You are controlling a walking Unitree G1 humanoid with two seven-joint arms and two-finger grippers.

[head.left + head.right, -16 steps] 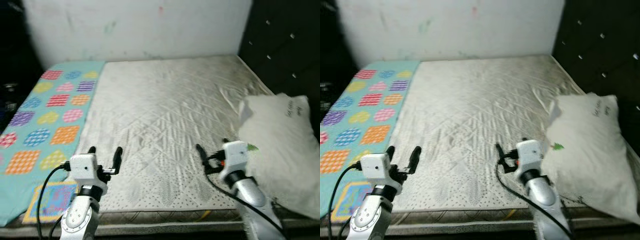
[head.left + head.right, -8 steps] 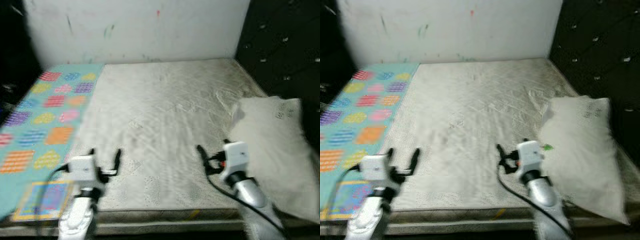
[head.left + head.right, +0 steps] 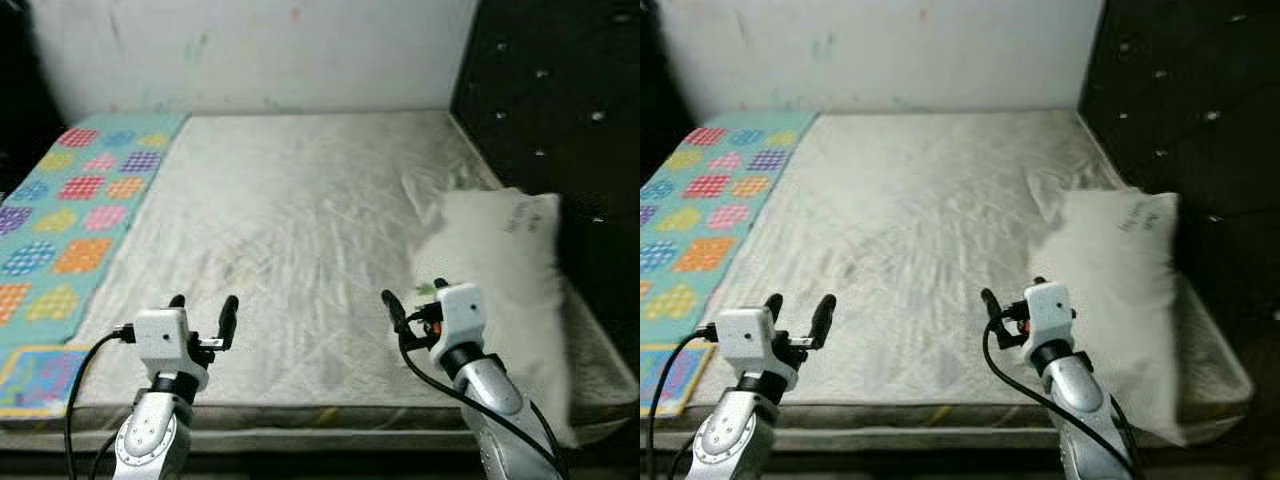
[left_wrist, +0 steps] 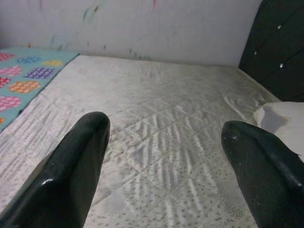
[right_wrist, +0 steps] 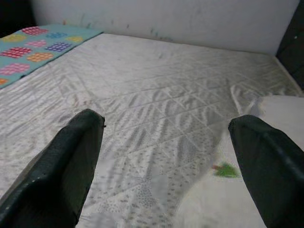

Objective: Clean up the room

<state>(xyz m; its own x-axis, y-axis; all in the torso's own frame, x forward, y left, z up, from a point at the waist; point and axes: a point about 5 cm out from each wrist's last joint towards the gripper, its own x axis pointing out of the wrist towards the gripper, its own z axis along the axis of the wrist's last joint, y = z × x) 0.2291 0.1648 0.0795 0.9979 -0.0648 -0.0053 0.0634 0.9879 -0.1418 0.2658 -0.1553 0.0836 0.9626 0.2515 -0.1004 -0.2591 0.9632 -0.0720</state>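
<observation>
Both grippers, left (image 3: 203, 306) & right (image 3: 412, 296), fingers spread, empty, held over mattress (image 3: 290, 200) edge; right nearest pillow (image 3: 500, 270), likely first pickup. Patterned blanket (image 3: 70, 210) lies along far-left side.

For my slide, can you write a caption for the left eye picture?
Both open tools, left tool and right tool, hover over a bare mattress beside a white pillow and colourful blanket.

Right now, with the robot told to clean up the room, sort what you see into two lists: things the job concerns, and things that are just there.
Part of the job:
- white pillow, lying at the mattress's right edge
- patterned blanket, along the mattress's left side
- left pincer and right pincer, both open, holding nothing

Just there:
- bare mattress
- white wall
- dark tufted headboard
</observation>
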